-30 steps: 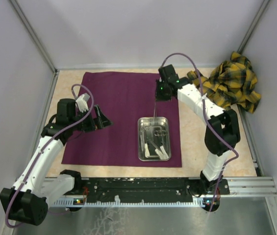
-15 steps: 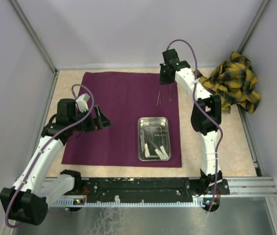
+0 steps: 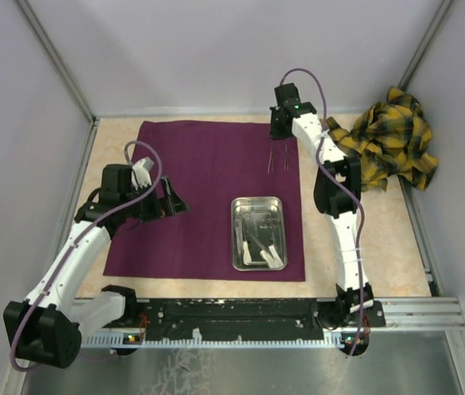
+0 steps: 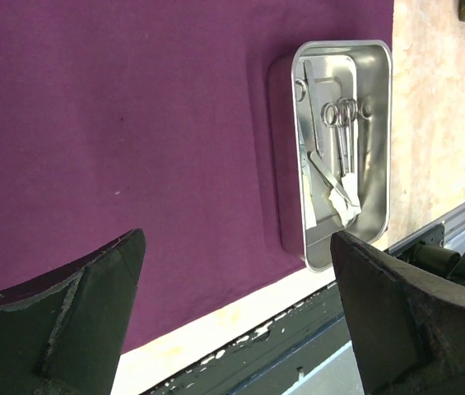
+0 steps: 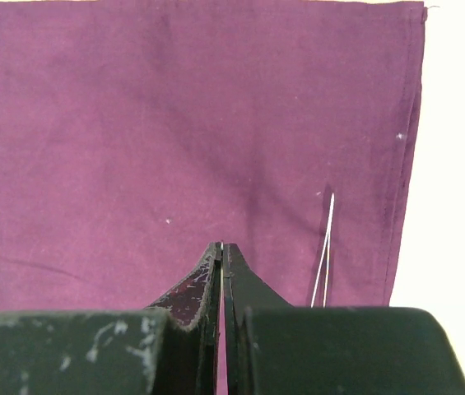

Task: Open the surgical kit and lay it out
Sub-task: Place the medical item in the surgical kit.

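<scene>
The surgical kit's dark purple cloth [image 3: 199,189] lies spread flat. On its right side stands the steel tray [image 3: 234,233], also in the left wrist view [image 4: 296,123], holding scissors [image 4: 341,123] and white pieces [image 4: 343,202]. My right gripper [image 3: 278,136] hangs over the cloth's far right corner, shut [image 5: 221,247] on a thin metal instrument [image 3: 270,160] that dangles below it. Only a silver sliver of it shows between the jaws. Thin forceps [image 3: 286,159] lie on the cloth just right of it [image 5: 324,255]. My left gripper [image 3: 170,202] is open [image 4: 236,239] above the cloth's left part, holding nothing.
A crumpled yellow-and-black plaid cloth [image 3: 392,136] sits at the back right. Grey walls close in the table on three sides. A black and metal rail [image 3: 257,313] runs along the near edge, past the cloth's front border.
My right arm has carried the thin instrument from just beyond the tray to the cloth's far right corner. The left arm has barely shifted.
</scene>
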Controlling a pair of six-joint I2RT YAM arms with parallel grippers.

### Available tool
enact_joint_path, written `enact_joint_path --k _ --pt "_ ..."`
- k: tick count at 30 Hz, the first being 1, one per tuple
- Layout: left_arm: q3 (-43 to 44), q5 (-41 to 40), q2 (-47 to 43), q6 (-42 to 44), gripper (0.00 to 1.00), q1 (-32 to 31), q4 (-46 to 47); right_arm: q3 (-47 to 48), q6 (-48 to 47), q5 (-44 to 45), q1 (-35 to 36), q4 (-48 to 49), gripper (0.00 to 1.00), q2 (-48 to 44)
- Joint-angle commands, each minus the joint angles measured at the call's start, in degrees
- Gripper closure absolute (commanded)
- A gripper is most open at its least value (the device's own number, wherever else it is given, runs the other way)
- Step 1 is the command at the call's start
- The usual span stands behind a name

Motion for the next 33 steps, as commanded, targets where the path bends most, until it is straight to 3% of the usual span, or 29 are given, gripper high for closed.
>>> enact_joint_path --k 1,33 --pt "0.8 -1.0 1.2 1.1 0.00 0.0 1.2 4.8 -1.8 -0.3 -1.0 2.2 1.00 2.3" --pt "0.5 -1.4 4.2 1.6 0.00 0.8 2.8 7.7 -1.1 -0.8 -2.0 6.5 1.00 9.2"
